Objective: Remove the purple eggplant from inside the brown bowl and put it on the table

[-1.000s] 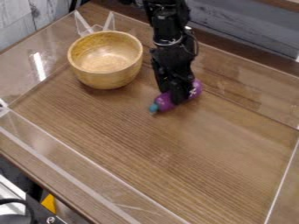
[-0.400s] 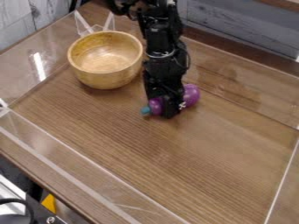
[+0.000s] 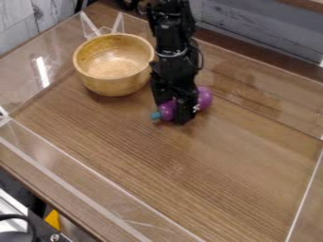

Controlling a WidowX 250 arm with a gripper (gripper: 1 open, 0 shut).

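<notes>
The purple eggplant (image 3: pixel 195 101) lies on the tabletop (image 3: pixel 214 161), outside the brown bowl (image 3: pixel 113 64) and at about four o'clock from it, near the bowl but not touching it. The middle of the eggplant is covered by the black arm that comes down from the top edge of the view. What shows is a rounded purple bulge on the right of the arm and some purple body with a small greenish-blue tip low on the left, at (image 3: pixel 161 116). From these two ends, its long axis runs roughly from two o'clock to eight o'clock, with the stem tip at the eight o'clock end and the fat end at the two o'clock end. It lies flat on the wood.

The gripper (image 3: pixel 178 104) points straight down over the eggplant, its black fingers (image 3: pixel 168 106) low at the tabletop on either side of the purple body. Whether the fingers are spread or pinching the eggplant cannot be made out here, since the dark parts merge with it.

The bowl stands upright, its pale inside showing nothing in it. Low clear plastic walls (image 3: pixel 76 175) edge the tabletop.
</notes>
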